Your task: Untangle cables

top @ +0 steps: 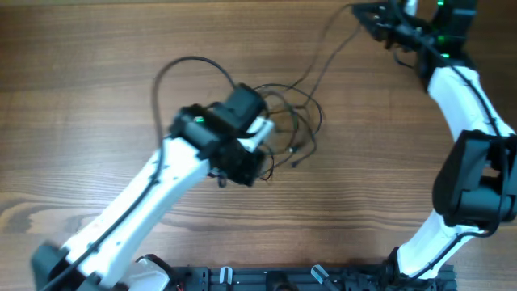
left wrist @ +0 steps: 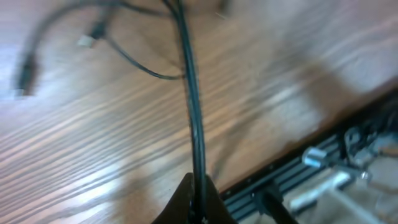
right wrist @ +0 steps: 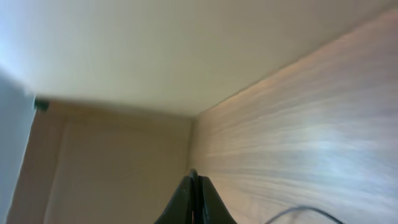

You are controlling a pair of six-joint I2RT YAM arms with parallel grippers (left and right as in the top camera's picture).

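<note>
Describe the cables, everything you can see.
The cables are thin, black, flexible cords, looped in a loose tangle on the wooden table near its middle. One big loop arcs out to the right. Two strands stretch up toward the right pincer; contact there is unclear. The left pincer is shut on one strand, which runs straight away from it. Small plug ends lie on the wood, one white-tipped.
</note>
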